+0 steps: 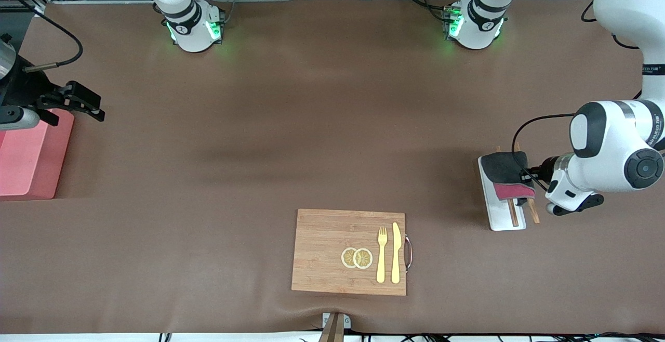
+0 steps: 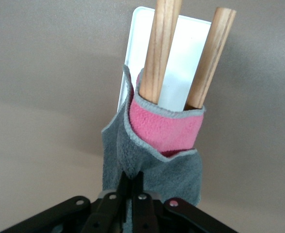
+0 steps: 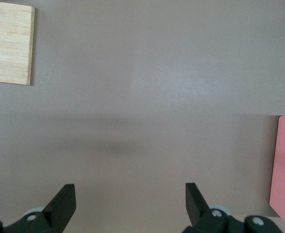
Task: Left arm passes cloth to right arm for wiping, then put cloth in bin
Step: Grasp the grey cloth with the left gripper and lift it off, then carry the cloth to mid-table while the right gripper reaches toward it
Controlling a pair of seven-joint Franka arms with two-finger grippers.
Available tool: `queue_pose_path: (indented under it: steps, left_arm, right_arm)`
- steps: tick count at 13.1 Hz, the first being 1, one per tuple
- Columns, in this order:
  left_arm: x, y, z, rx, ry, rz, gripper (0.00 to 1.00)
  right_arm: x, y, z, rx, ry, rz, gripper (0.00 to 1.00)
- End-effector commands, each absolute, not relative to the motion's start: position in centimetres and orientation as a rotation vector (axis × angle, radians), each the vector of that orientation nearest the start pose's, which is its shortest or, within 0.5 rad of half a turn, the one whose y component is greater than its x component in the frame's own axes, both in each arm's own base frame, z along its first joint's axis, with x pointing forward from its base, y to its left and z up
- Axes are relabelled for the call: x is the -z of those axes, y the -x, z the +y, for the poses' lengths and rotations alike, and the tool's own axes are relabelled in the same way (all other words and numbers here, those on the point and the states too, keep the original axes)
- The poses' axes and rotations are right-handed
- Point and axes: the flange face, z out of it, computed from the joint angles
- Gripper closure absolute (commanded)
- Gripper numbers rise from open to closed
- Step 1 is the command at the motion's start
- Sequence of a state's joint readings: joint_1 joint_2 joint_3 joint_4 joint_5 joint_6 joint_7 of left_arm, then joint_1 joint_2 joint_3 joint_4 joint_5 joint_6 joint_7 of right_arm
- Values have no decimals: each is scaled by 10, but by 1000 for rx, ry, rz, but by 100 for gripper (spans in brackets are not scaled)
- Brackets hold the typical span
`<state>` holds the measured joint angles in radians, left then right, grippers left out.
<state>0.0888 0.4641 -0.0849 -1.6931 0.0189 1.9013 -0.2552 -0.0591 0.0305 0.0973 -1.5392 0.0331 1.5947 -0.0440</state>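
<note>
The left claw (image 2: pixel 130 187) is clenched on the cloth (image 1: pixel 505 174) over the tray (image 1: pixel 500 216), the pickup step, so next it must lift toward the waiting, spread right claw (image 3: pixel 130 201) beside the bin (image 1: pixel 28 155).

You see the cloth (image 1: pixel 505 175), dark grey with a crimson-red fold, draped over a tray at the left arm's end. The bin (image 1: pixel 31 157), salmon-pink, sits at the right arm's end.
</note>
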Motion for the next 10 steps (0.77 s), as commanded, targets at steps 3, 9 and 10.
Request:
queue_pose_path:
  steps: [3, 9, 10]
  left_arm:
    - [-317, -642, 6, -371, 3081, -388, 100]
    - [-391, -636, -78, -290, 3265, -321, 100]
    - [-398, -635, -100, -293, 3307, -306, 100]
  right_arm:
    - [-625, -564, 22, 34, 3110, -104, 0]
    - [-623, -564, 19, 24, 3108, -95, 0]
    - [-624, -564, 21, 26, 3108, -97, 0]
